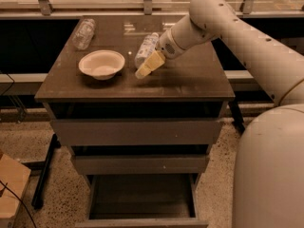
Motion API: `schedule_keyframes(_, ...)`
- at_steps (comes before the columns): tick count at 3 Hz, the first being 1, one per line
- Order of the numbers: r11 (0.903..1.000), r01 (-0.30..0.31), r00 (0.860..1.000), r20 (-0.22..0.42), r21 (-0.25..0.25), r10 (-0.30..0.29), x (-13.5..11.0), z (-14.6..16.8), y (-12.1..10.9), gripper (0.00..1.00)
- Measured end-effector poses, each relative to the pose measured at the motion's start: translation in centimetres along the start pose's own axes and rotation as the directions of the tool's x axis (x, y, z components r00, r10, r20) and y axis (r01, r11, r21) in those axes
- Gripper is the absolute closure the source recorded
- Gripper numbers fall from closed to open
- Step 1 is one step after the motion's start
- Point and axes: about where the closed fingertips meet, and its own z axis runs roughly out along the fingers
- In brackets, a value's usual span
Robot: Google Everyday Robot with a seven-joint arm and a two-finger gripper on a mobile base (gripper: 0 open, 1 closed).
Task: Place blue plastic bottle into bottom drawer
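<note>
The blue plastic bottle (145,49), clear with a pale blue-and-white label, lies on the middle of the cabinet top, its cap end pointing to the far side. My gripper (149,63) comes in from the right and is open at the bottle's lower end. One cream-coloured finger (151,64) shows in front of the bottle. The bottom drawer (142,221) is pulled open at floor level below, and its dark inside (141,195) is bare.
A cream bowl (101,64) sits on the cabinet top (190,84) just left of the gripper. A smaller clear bottle without a label (84,33) lies at the far left corner. The two upper drawers (137,132) are closed. A cardboard box (10,189) stands on the floor at left.
</note>
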Motion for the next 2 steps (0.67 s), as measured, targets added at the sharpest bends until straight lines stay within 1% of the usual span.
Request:
schedule_keyframes(1, 0.9999, 0.008, 1.0, 0.0, -0.009, -0.008, -1.0, 1.0, -0.6, 0.0)
schedule_keyframes(2, 0.9998, -0.017, 1.0, 0.004, -0.009, 0.018, -1.7, 2.0, -1.0, 0.0)
